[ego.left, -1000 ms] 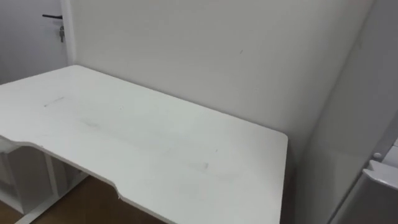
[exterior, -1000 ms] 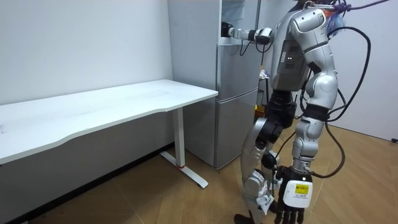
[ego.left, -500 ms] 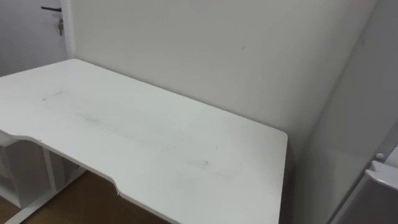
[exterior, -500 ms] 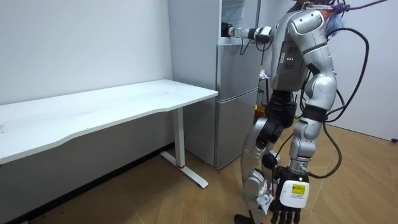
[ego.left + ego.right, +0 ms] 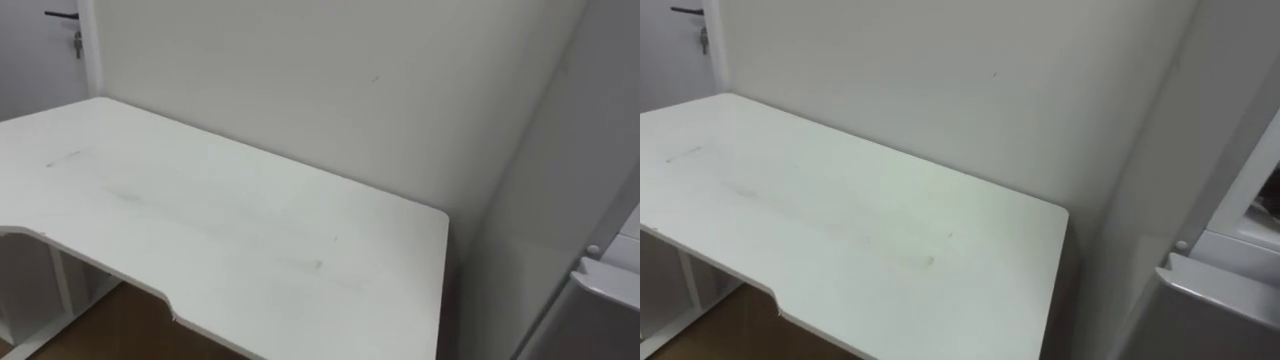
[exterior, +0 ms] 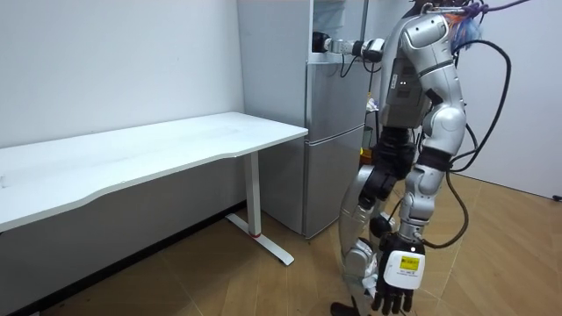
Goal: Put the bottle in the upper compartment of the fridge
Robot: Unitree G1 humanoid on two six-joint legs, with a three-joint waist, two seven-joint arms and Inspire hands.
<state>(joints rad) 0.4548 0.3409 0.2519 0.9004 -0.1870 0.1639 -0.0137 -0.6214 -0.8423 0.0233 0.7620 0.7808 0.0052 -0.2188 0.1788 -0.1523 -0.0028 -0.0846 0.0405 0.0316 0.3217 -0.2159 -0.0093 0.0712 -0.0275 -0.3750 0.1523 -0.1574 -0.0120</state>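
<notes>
Reaching item: right hand [image 6: 321,42] up at the fridge [image 6: 332,123], top section, its grip we cannot tell. Bottle: we cannot make it out (perhaps there). Left hand [image 6: 395,281] hangs low, fingers relaxed, empty, farther away.

I see the right arm stretched out level at shoulder height, right hand [image 6: 321,42] far forward. The left arm hangs down, left hand [image 6: 397,279] by the knee, fingers relaxed.

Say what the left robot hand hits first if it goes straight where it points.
Most likely the wooden floor: the left robot hand hangs low at the robot's side, relaxed fingers pointing down, with nothing seen between them and the boards.
</notes>
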